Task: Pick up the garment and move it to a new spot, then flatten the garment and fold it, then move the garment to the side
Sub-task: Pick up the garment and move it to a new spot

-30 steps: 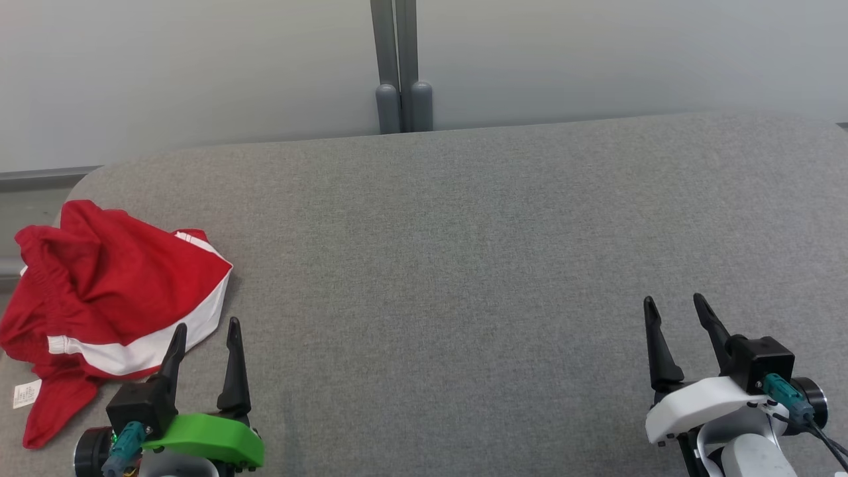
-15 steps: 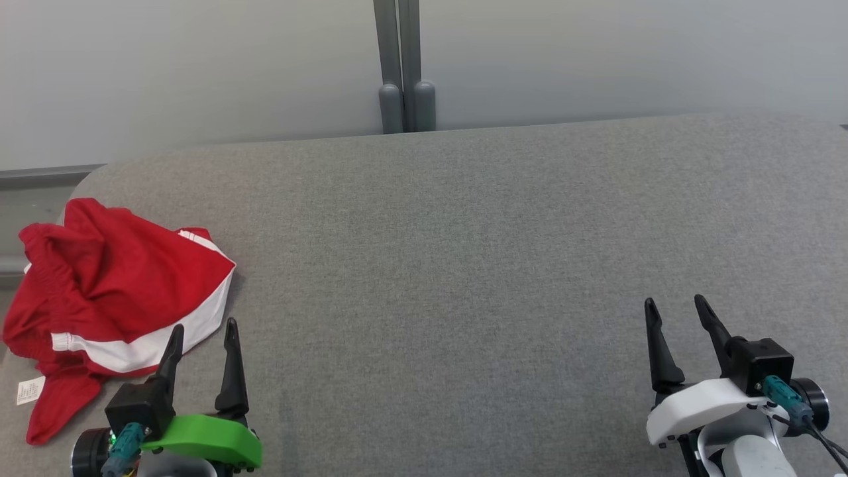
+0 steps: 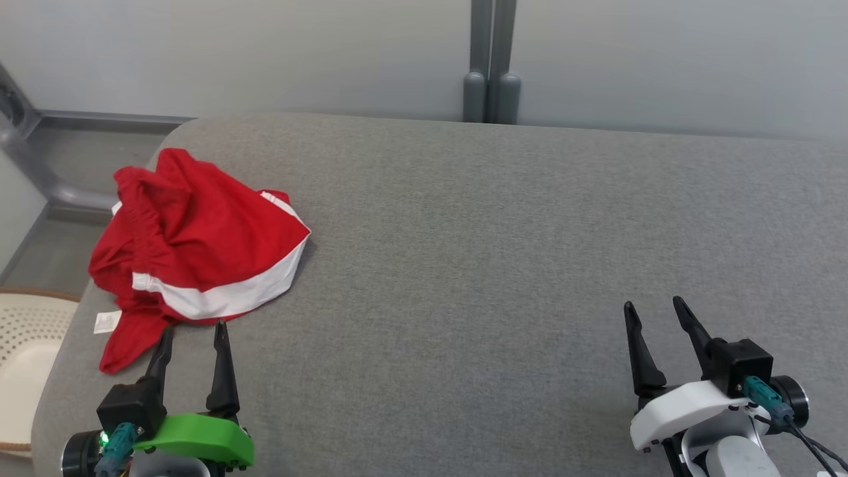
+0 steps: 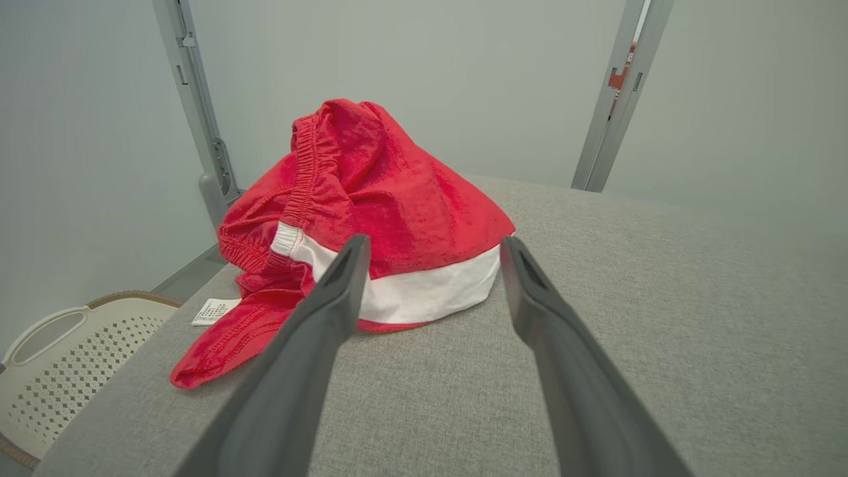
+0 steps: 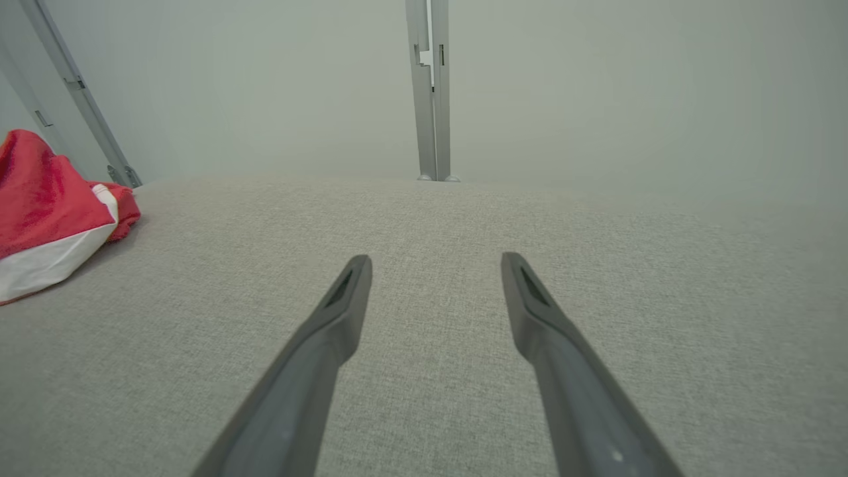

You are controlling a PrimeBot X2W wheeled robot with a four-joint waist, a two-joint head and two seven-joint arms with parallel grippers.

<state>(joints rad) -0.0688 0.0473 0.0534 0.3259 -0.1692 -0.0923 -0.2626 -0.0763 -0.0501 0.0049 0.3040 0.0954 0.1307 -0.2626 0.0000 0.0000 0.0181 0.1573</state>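
We list: red-and-white garment point(image 3: 199, 245), crumpled, far left of desk point(image 3: 477, 265) — left jaws near it, right jaws well apart; both pairs spread.

A grey padded table point(image 3: 503, 218) stands before a pale wall point(image 3: 265, 53), a cream basket point(image 3: 26, 341) beside it.

Our head camera has swung left, so everything sits further right in the head view. The garment point(image 3: 199, 245) now lies clear of the left edge, a pale perforated basket point(image 3: 23, 344) has appeared at lower left, and the fingertips of our left gripper point(image 3: 192, 326) now reach only the garment's near edge.
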